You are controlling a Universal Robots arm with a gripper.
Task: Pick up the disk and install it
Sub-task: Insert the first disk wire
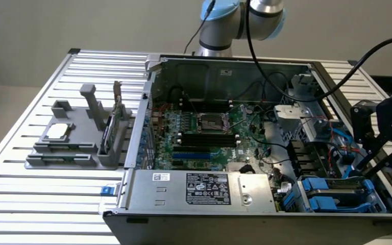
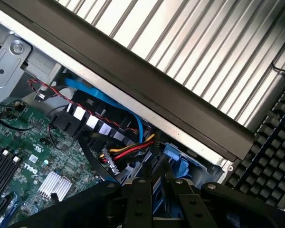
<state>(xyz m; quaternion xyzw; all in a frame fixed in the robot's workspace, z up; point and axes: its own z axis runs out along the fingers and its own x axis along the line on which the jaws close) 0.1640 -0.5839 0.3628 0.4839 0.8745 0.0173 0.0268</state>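
My end effector (image 2: 159, 184) grips the disk (image 2: 175, 164) by its blue frame, jaws nearly closed, low in the computer case (image 1: 216, 64). The power cables (image 2: 128, 152) just beside it could snag and tilt it.

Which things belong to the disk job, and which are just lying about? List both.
Job: disk in its blue frame, gripper, computer case.
Lying about: grey rack, chip on it, silver box, keyboard.

Slatted table (image 1: 32, 204): computer case (image 1: 182, 229), grey fixture (image 1: 59, 158).
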